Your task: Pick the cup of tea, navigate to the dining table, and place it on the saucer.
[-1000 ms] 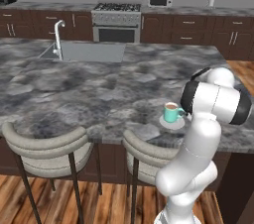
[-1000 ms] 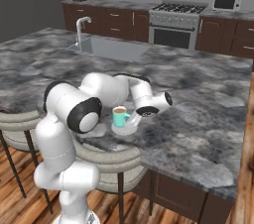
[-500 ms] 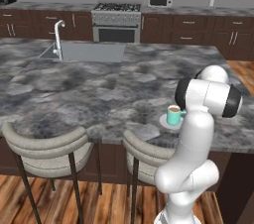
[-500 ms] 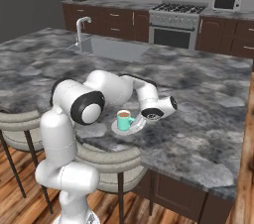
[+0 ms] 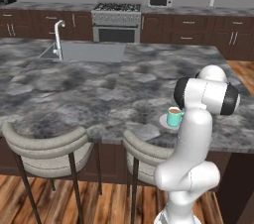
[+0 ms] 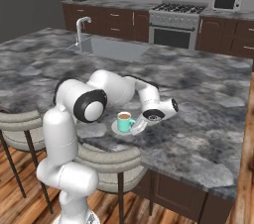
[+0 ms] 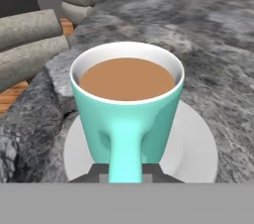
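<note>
Cup of tea (image 7: 126, 109) stands upright on the saucer (image 7: 198, 151), centred within its rim and filled nearly to the white lip with brown liquid; no spill is visible on the saucer. Saucer lies on the dining table (image 6: 208, 94), close to the near edge, above the stools (image 5: 49, 151) drawn up to that side. Gripper (image 6: 140, 126) sits low just beside the saucer, its fingers pinched narrow on the cup's handle, which points straight back toward the hand. Assessment: pick-up and travel to the table appear complete, and the cup appears to rest on the saucer. Remaining work looks to be release of the handle and a clear withdrawal without tipping the cup. Sink (image 5: 92, 52) is set in the table well beyond the saucer.
</note>
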### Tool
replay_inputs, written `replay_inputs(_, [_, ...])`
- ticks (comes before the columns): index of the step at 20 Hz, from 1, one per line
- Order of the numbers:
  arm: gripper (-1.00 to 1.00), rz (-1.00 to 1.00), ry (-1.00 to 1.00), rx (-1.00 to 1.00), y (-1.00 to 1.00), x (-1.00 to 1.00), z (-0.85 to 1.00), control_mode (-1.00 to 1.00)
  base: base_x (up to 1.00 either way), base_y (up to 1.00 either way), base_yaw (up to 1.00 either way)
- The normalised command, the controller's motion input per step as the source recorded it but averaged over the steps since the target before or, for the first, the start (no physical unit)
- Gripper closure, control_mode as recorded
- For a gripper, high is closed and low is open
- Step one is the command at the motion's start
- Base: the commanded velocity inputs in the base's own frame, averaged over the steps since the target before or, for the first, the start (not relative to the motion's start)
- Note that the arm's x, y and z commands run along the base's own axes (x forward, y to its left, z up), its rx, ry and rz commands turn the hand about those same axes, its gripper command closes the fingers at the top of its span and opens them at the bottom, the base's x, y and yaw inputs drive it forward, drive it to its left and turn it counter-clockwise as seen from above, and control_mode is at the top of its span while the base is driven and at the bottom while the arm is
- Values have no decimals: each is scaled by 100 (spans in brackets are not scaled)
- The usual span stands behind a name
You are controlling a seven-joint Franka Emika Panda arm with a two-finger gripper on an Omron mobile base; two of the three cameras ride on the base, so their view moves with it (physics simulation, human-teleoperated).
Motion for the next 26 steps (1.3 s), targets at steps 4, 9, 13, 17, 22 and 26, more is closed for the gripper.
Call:
replay_inputs(4, [100,0,0,0,0,0,0,-100,0,0,0])
replay_inputs(9, [-100,0,0,0,0,0,0,-100,0,0,0])
replay_inputs(13, [-100,0,0,0,0,0,0,-100,0,0,0])
replay_inputs(17, [-100,0,0,0,0,0,0,-100,0,0,0])
replay_inputs(22, [-100,1,-1,3,-4,-11,17,-100,0,0,0])
replay_inputs(26, [-100,0,-5,13,-3,-33,66,-100,0,0,0])
